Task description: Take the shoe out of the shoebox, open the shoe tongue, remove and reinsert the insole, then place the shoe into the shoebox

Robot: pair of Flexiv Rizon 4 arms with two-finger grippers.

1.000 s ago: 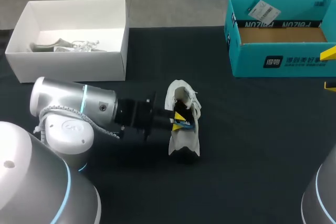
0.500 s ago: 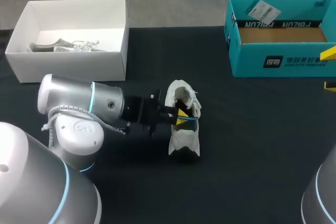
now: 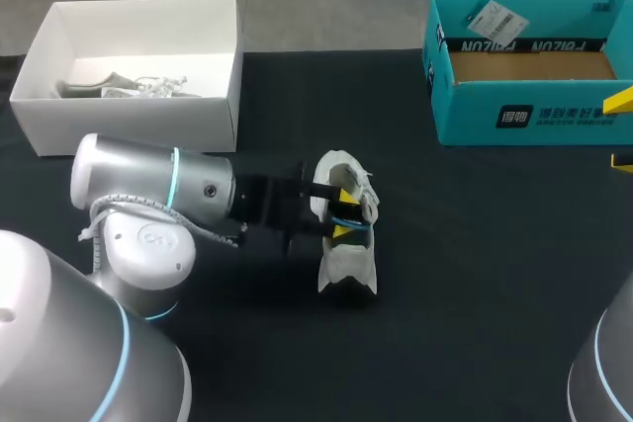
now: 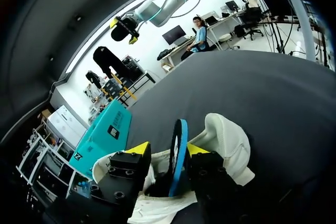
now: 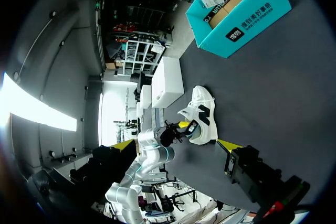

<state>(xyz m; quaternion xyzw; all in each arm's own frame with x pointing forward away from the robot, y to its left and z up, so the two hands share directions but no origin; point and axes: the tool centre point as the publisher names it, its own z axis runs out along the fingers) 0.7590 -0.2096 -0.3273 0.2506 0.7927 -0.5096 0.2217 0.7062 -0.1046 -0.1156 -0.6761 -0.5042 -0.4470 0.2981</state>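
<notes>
1. My left arm [image 3: 158,190] lies low over the dark tabletop [image 3: 475,274] and meets the white shoe [image 3: 346,266] from the shoe's left side.
2. My left jaws sit parted in the shoe's opening. The blue insole [image 4: 178,153] stands on edge between them, against one yellow fingertip [image 4: 195,149] and clear of the other, so they grip nothing.
3. The shoe rests on the tabletop, outside both boxes, with the insole partly raised out of it.
4. Well to the shoe's right, at the tabletop's edge, my right jaws hang spread wide and grip nothing; one of their yellow fingertips [image 3: 620,101] shows against the teal box wall.
5. Beyond the shoe and to its right stands the teal shoebox [image 3: 524,121], open, its brown cardboard floor showing and a paper tag [image 3: 492,19] at its far rim.
6. Beyond the shoe and to its left sits an open white box [image 3: 129,121] holding pale items I cannot make out.
</notes>
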